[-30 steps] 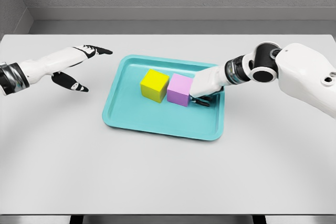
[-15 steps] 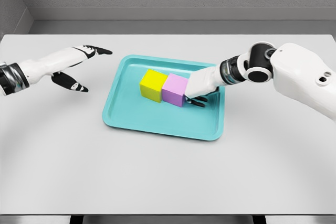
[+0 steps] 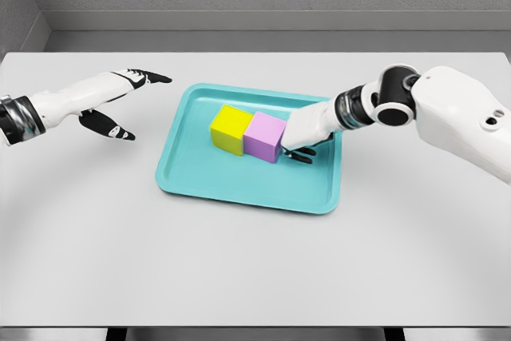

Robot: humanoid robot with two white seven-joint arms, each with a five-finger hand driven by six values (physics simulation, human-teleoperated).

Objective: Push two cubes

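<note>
A yellow cube (image 3: 230, 128) and a pink cube (image 3: 265, 136) stand side by side and touching inside a teal tray (image 3: 231, 185). My right hand (image 3: 300, 143) presses its curled fingers against the pink cube's right face, holding nothing. Over the table left of the tray hovers my left hand (image 3: 120, 101), its fingers spread, well apart from both cubes.
The tray lies on a pale grey table (image 3: 255, 261) with a grey wall behind. The tray's raised rim surrounds the cubes, with bare tray floor to the left of the yellow cube and toward the front.
My right hand has pushed the pink cube leftward until it met the yellow cube, and both have slid slightly left. The left arm has stayed still.
</note>
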